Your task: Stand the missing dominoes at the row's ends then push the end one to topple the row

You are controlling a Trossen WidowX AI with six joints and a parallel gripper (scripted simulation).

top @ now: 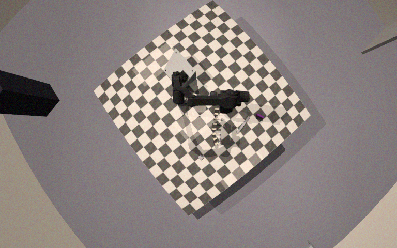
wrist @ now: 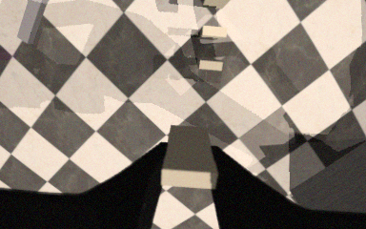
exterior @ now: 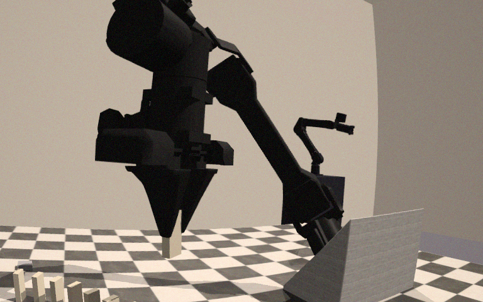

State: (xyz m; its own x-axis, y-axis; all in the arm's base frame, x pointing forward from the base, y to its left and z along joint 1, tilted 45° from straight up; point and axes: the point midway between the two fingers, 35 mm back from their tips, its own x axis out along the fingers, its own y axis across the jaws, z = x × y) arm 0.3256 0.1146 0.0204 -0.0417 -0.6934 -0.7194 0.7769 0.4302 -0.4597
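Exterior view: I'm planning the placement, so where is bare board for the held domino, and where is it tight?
The gripper is shut on an upright cream domino block. Bare checkered board lies between it and the grey textured wedge, and behind it. Crowded: the row of standing cream dominoes at lower left.

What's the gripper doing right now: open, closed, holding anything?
Gripper: closed on a cream domino, held upright between the fingers above the checkered board.
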